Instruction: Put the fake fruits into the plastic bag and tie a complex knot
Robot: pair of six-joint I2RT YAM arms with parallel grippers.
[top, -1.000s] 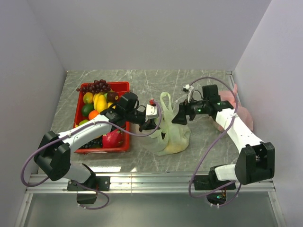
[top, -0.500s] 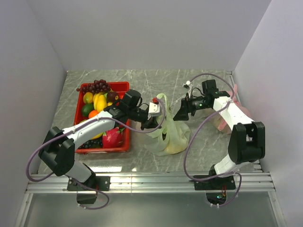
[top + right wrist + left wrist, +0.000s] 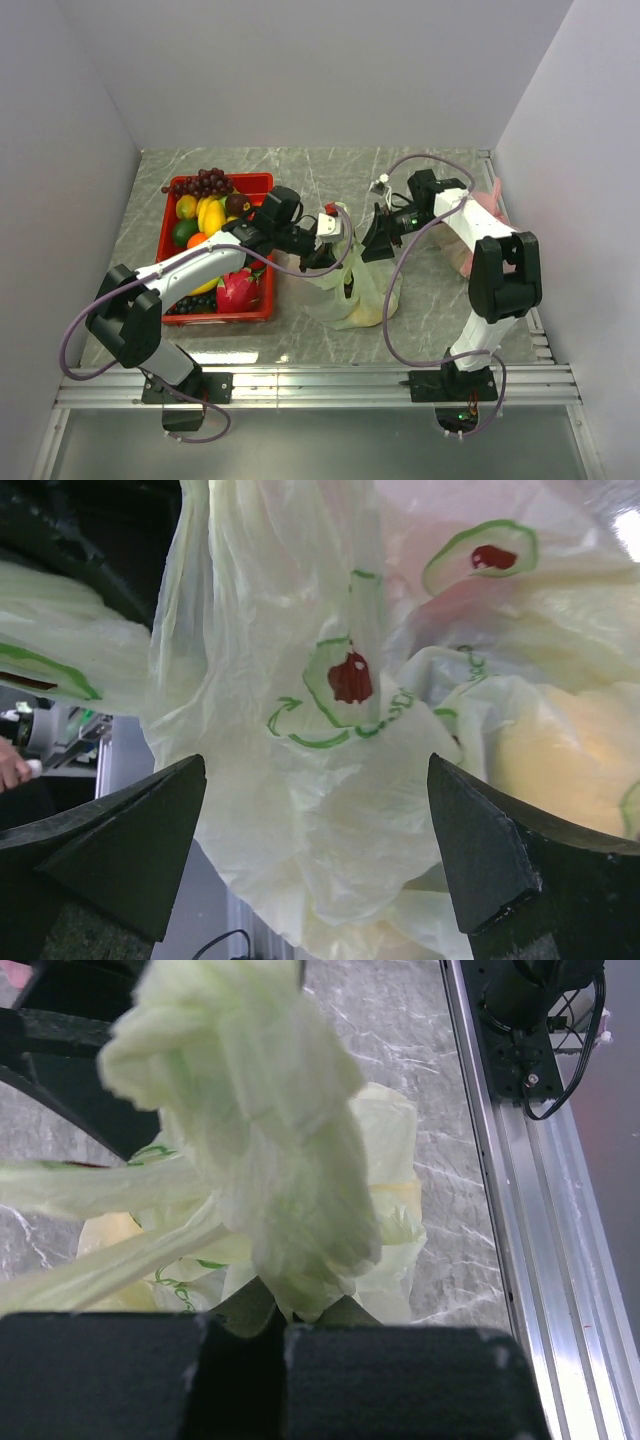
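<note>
Your left gripper (image 3: 245,1332) has its jaws pressed together on the plastic bag (image 3: 392,1150). It pinches the twisted pale-green handle material where that runs down between the black fingers (image 3: 110,1370). Right above that pinch, the loose end of the handle shows as a thick bunch close to the left wrist camera, with two flatter strips leading off to the left edge of that view.

From above, the left arm reaches across from the red crate (image 3: 258,181) to the bag's upper left side. The bag sits near the middle of the table (image 3: 300,170), between the two arms, and a yellow shape shows through its lower part.

Your right gripper (image 3: 318,770) is spread wide. Its two dark fingertips (image 3: 120,850) stand well apart at either side of the right wrist view, with avocado-printed film hanging between them. The film looks loose there, though you cannot tell for sure from this view whether either pad touches it. From above, the right gripper sits at the bag's upper right side, facing the left one.

Most of the fake fruits (image 3: 210,215) lie in the red crate on the left: grapes at the far rim, yellow pieces and an orange in the middle, and a pink dragon fruit at the near end. A pink bag (image 3: 492,196) lies behind the right arm by the wall.
</note>
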